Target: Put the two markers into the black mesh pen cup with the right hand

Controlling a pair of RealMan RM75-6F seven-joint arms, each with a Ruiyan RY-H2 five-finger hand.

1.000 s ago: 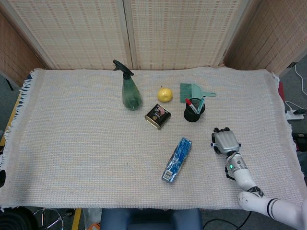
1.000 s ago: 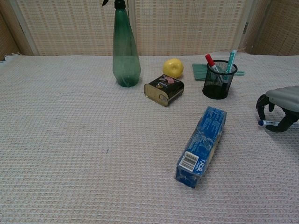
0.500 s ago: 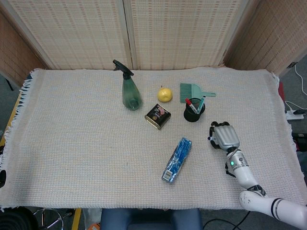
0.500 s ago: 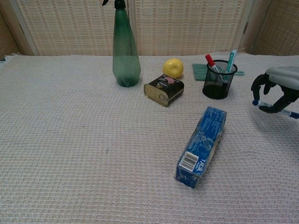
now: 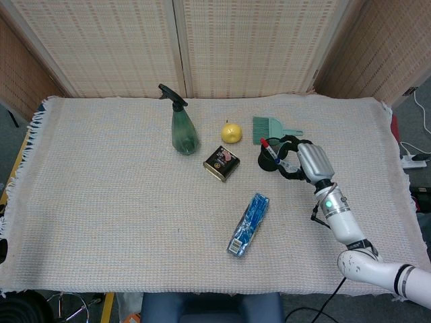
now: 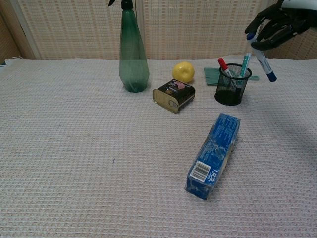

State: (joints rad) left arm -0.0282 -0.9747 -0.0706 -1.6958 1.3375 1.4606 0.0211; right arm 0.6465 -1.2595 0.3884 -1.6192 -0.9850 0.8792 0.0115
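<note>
The right robot hand is being held clamped on a blue-capped marker, tilted, just above and right of the black mesh pen cup near the desk's far right edge, where other pens are already standing.

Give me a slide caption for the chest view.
Right hand holds a blue-capped marker above the black mesh pen cup.

A cream woven cloth with a fringed left edge covers the surface. Behind it stand pale woven screen panels in light frames. Grey floor shows at right, where a white power strip and cables lie.
</note>
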